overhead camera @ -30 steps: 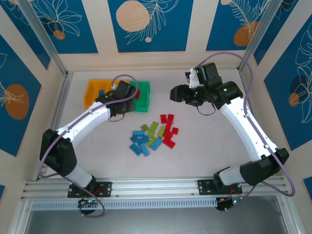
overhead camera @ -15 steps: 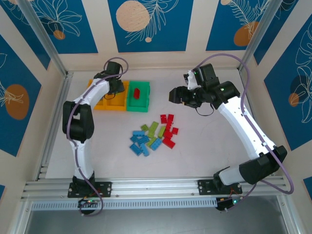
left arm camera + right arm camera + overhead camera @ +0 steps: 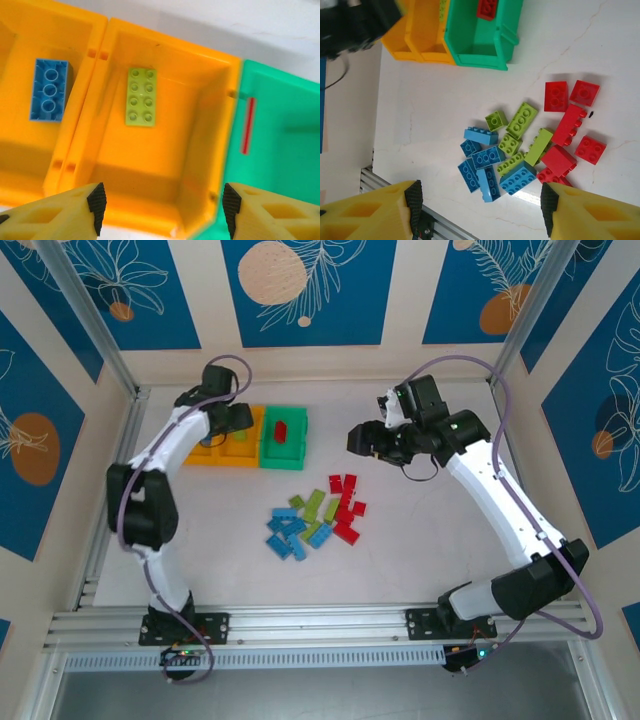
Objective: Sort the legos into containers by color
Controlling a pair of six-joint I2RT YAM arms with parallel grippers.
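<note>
Three joined bins stand at the back left: a left orange bin, a middle orange bin and a green bin. In the left wrist view, a blue brick lies in the left orange bin, a lime brick in the middle orange bin. A red brick lies in the green bin. My left gripper hangs open and empty over the middle orange bin. Loose legos lie mid-table: blue, lime, red. My right gripper is open, high above them.
The back wall runs close behind the bins. A metal rail borders the table on the left. Bare white tabletop lies to the right of the pile and between the pile and the bins.
The left arm swung its elbow in to the right and back. Its gripper shifted from the green bin's near edge to above the middle orange bin. The right arm barely moved.
</note>
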